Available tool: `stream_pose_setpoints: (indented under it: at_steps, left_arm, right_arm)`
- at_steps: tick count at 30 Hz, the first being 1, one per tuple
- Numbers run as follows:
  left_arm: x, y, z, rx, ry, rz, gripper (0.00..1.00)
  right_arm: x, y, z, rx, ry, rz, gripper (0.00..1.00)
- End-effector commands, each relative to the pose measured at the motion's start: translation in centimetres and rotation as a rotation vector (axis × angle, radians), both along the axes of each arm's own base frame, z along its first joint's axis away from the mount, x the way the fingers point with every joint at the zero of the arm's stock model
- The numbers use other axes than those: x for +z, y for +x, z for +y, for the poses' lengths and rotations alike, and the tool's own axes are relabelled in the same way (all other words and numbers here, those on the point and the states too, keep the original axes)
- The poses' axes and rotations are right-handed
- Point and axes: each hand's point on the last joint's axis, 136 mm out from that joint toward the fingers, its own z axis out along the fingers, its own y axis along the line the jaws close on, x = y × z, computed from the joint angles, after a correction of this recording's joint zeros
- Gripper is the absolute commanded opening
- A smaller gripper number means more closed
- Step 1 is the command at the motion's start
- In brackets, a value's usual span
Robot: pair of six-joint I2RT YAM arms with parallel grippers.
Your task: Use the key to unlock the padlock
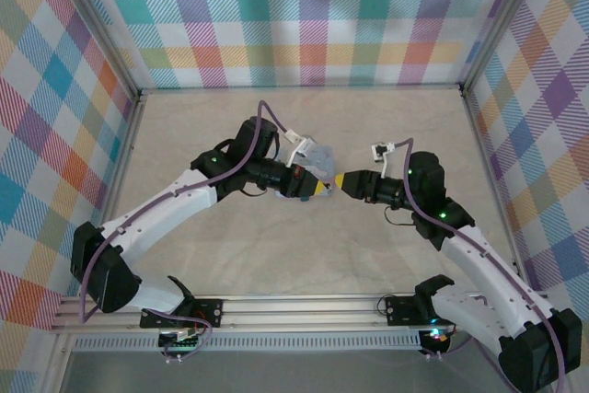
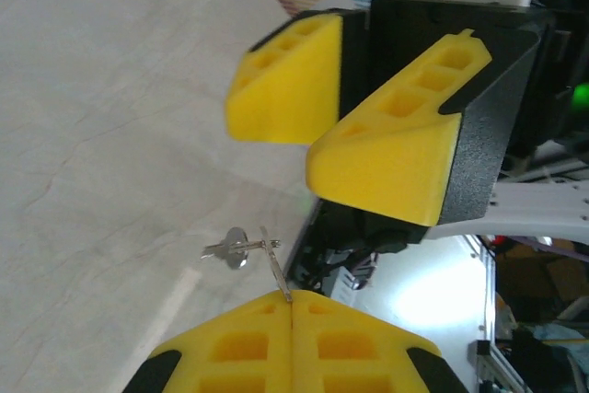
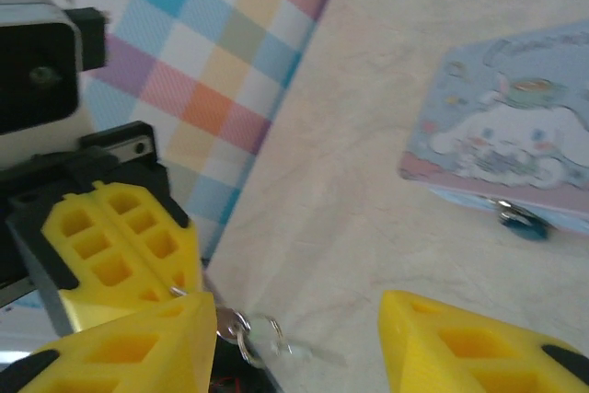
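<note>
While my left fingers point(image 2: 293, 306) are pinched closed on the key point(image 2: 241, 248), which hangs at their tips over the worktop point(image 2: 110, 135), I see the right fingers point(image 3: 479, 347) spread open either side of it, the blue tin point(image 3: 515, 126) nearby.

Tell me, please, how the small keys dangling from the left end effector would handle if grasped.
The keys hang by a thin piece of metal pinched in the shut left end effector, so they will probably swing and twist when touched. They look thin and shiny: likely light, stiff and slippery.
</note>
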Motion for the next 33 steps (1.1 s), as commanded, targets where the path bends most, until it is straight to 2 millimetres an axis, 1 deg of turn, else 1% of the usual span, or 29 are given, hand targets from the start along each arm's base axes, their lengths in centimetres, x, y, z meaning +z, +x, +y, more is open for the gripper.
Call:
stream_pose_setpoints:
  at_steps: [1, 5, 8, 10, 14, 17, 19, 21, 24, 25, 27, 28, 29, 30, 31, 33]
  left_arm:
    - [2.7, -0.8, -0.2, -0.057, -0.092, -0.034, 0.0]
    - [3.4, -1.0, -0.3, -0.066, -0.127, -0.037, 0.0]
    - [3.8, -1.1, -0.1, -0.056, -0.137, -0.055, 0.0]
    - [4.1, -1.1, 0.0, -0.054, -0.146, -0.062, 0.0]
    - [4.4, -1.1, 0.0, -0.053, -0.155, -0.067, 0.0]
    - [4.4, -1.2, 0.1, -0.049, -0.155, -0.067, 0.0]
    - [4.2, -1.2, 0.1, -0.046, -0.153, -0.063, 0.0]
    - [3.9, -0.8, 0.1, -0.029, -0.141, -0.07, 0.0]
    - [2.9, -0.1, 0.4, 0.014, -0.104, -0.056, 0.0]
    - [2.3, 0.2, 0.5, 0.039, -0.079, -0.054, 0.12]
    - [0.9, 0.8, 1.1, 0.086, -0.025, -0.047, 0.32]
    - [0.1, 1.1, 1.4, 0.111, 0.003, -0.044, 0.42]
    - [-0.7, 1.4, 1.8, 0.138, 0.03, -0.041, 0.48]
    - [-1.7, 1.8, 2.3, 0.175, 0.066, -0.04, 0.51]
    - [-2.9, 2.1, 2.8, 0.21, 0.103, -0.032, 0.53]
    - [-5.1, 2.9, 4.2, 0.299, 0.181, -0.018, 0.59]
  right_arm:
    - [2.7, -1.1, 1.3, 0.122, 0.109, -0.092, 0.52]
    - [3.5, -1.5, 1.6, 0.15, 0.143, -0.125, 0.53]
    - [3.7, -1.8, 1.8, 0.179, 0.147, -0.123, 0.53]
    - [3.8, -2.0, 2.0, 0.2, 0.153, -0.12, 0.5]
    - [3.9, -2.4, 2.2, 0.227, 0.166, -0.119, 0.42]
    - [3.9, -2.4, 2.2, 0.23, 0.166, -0.123, 0.41]
    - [3.8, -2.3, 2.2, 0.222, 0.163, -0.121, 0.44]
    - [3.2, -1.6, 1.9, 0.18, 0.137, -0.105, 0.5]
    - [2.6, -1.1, 1.5, 0.131, 0.111, -0.1, 0.52]
    - [2.2, -0.9, 1.3, 0.111, 0.098, -0.089, 0.51]
    - [1.4, -0.4, 0.9, 0.066, 0.052, -0.057, 0.51]
    - [0.4, 0.0, 0.4, 0.026, 0.001, -0.017, 0.51]
    - [-0.7, 0.3, -0.1, -0.004, -0.052, 0.021, 0.5]
    - [-1.9, 0.5, -0.7, -0.033, -0.117, 0.068, 0.49]
    - [-3.7, 0.6, -1.4, -0.072, -0.198, 0.133, 0.47]
    - [-6.4, 0.5, -2.5, -0.112, -0.319, 0.23, 0.44]
